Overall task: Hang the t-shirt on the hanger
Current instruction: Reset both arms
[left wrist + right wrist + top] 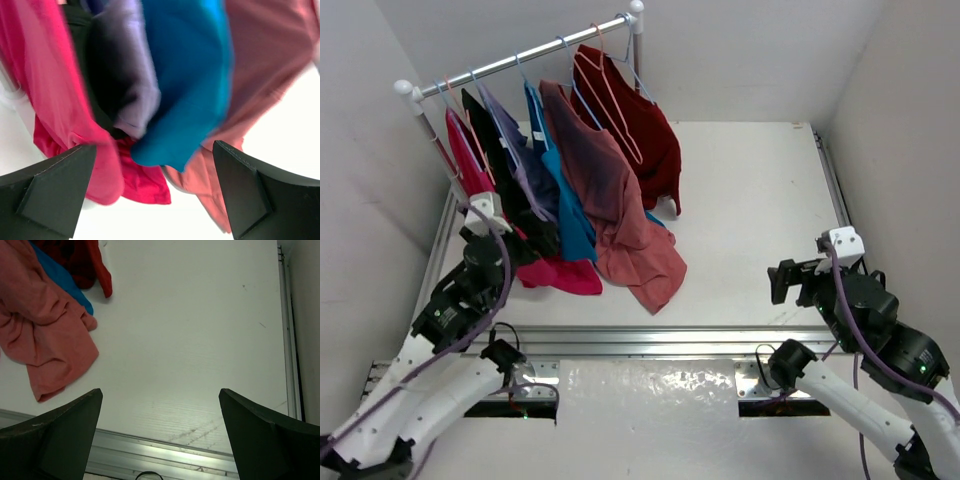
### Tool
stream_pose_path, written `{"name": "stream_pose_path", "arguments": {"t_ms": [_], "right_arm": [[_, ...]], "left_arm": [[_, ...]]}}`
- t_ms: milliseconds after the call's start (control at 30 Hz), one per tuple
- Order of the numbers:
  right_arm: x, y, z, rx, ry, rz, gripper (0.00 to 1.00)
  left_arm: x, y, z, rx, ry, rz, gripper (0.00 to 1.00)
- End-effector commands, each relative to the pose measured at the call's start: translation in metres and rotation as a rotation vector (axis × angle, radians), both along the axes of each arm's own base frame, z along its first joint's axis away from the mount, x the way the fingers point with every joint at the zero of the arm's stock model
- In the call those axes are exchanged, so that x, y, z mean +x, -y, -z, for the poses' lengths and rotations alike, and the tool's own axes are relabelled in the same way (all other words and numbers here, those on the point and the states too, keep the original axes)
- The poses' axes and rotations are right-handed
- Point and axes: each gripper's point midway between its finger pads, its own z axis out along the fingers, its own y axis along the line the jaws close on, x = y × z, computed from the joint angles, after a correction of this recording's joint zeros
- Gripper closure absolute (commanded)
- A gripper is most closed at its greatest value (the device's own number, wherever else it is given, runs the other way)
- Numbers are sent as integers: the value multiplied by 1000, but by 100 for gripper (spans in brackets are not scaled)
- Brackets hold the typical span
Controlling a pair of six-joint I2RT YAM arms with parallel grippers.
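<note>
The white table [750, 200] fills the middle of the overhead view. A metal rail [520, 58] on 2 white posts crosses its far left corner.

6 shirts hang crowded on the rail. The t-shirt [610, 195] is the longest of them. It hangs from the rail between a blue shirt [565, 215] on its left and a maroon shirt [645, 130] on its right. Its lower end lies crumpled on the table, nearer than the rest of the row. The right wrist view shows that heap [45, 340] flat on the surface, with the blue hem [60, 277] and maroon hem [80, 260] just beyond it.

Left of the blue shirt hang a lavender shirt [510, 140], a black shirt [495, 165] and a magenta shirt [470, 165] whose hem reaches the table.

The hanger [582, 100] shows as a thin pale wire along the t-shirt's right shoulder, its hook over the rail. How much of the shirt sits on it I cannot tell.

The left gripper [155, 145] is released, jaws spread wide, close in front of the hanging shirts and grasping nothing. The magenta, lavender, blue and salmon cloth fills its wrist view.

The right gripper [160, 390] is also released, jaws wide. It hangs over bare table at the near right, well apart from the shirts.
</note>
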Motion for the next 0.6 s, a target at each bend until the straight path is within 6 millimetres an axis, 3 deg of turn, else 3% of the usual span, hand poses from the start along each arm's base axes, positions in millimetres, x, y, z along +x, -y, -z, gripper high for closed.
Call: {"name": "stream_pose_path", "arguments": {"t_ms": [0, 67, 133, 167, 200, 233, 367, 467, 567], "right_arm": [[4, 2, 7, -18, -31, 36, 1], [2, 2, 8, -21, -51, 41, 1], [0, 6, 8, -19, -58, 55, 1], [-1, 7, 8, -18, -58, 56, 1], [-1, 7, 9, -20, -56, 55, 1], [-2, 8, 9, -20, -52, 56, 1], [-1, 12, 5, -3, -19, 72, 1], [-3, 15, 6, 5, -27, 94, 1], [-5, 22, 10, -14, -34, 124, 1]], "left_arm": [[21, 15, -6, -103, 28, 124, 0], [20, -20, -2, -94, 48, -16, 0], [-4, -60, -19, -30, 105, -177, 0], [-16, -74, -16, 15, 87, -225, 0], [-32, -86, -27, 16, 129, -266, 0], [-38, -83, -39, 27, 172, -226, 0], [-47, -71, -50, 28, 185, -130, 0], [-37, -53, -39, 83, 77, -30, 0], [-38, -52, -40, 82, 61, -22, 0]]}}
